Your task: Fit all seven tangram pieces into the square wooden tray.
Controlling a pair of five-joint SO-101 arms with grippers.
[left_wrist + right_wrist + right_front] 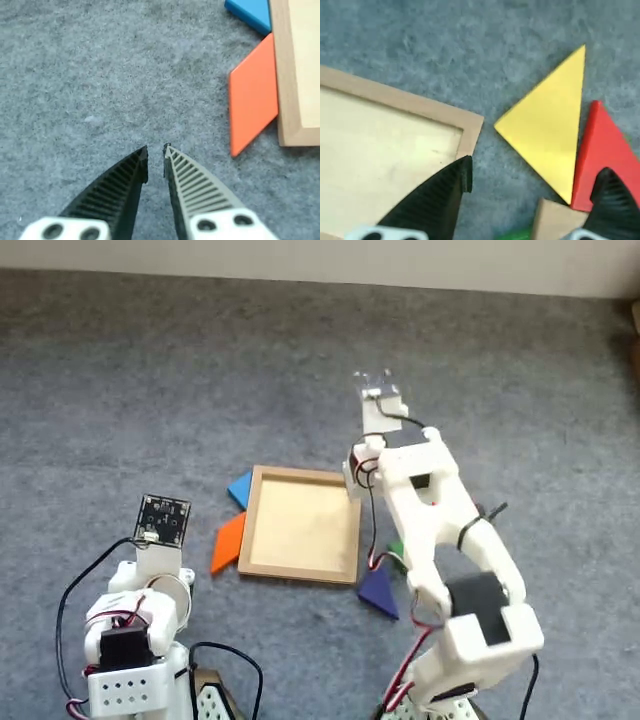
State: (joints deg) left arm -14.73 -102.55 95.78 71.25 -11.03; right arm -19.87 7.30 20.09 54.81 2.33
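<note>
Where right claw (535, 172) gapes, yellow triangle (550, 120) lies (touching red piece (600, 150)).

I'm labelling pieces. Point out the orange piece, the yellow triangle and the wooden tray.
orange piece (252, 95), left wrist view, middle of its face.
yellow triangle (550, 127), right wrist view, middle of its face.
wooden tray (400, 100), right wrist view, on its rim.
</note>
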